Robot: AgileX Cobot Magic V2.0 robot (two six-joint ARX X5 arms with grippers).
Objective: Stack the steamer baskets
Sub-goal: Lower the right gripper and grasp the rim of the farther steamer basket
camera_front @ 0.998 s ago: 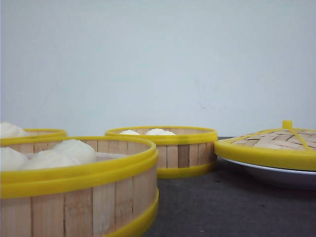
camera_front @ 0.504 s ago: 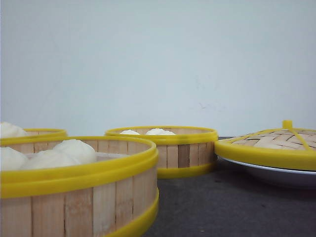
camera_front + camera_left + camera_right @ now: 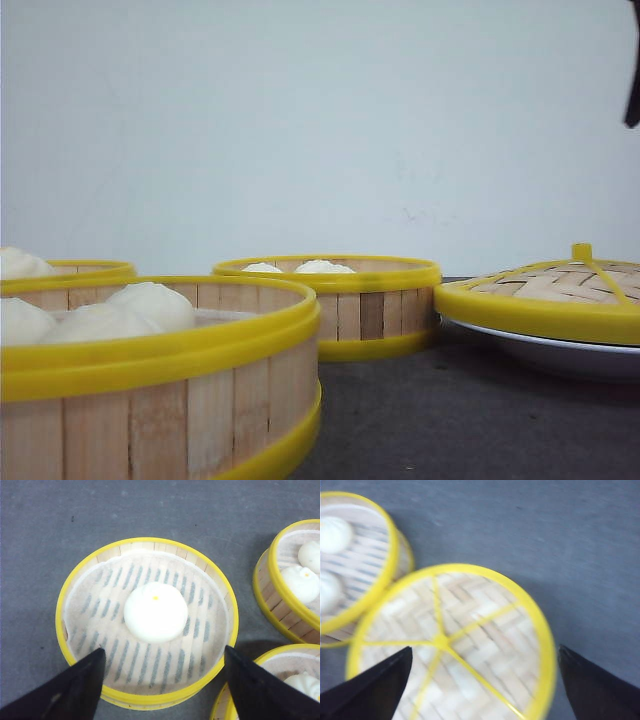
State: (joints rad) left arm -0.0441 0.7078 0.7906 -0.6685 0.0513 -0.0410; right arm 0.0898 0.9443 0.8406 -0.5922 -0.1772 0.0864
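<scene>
Left fingers (image 3: 55, 695) spread over steamer basket (image 3: 146, 622) holding one bun (image 3: 155, 611).

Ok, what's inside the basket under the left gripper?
One white bun sits centred on a paper liner in that steamer basket. The open left gripper hides a little of the liner.

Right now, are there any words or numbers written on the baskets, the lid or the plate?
No. There is nothing to read in any view.
The steamer baskets show only plain bamboo slats and yellow rims.
The woven lid is blurred in the right wrist view, but no print shows on it.
The white plate is blank.
The orange dot on the bun is a mark, not a letter.
</scene>
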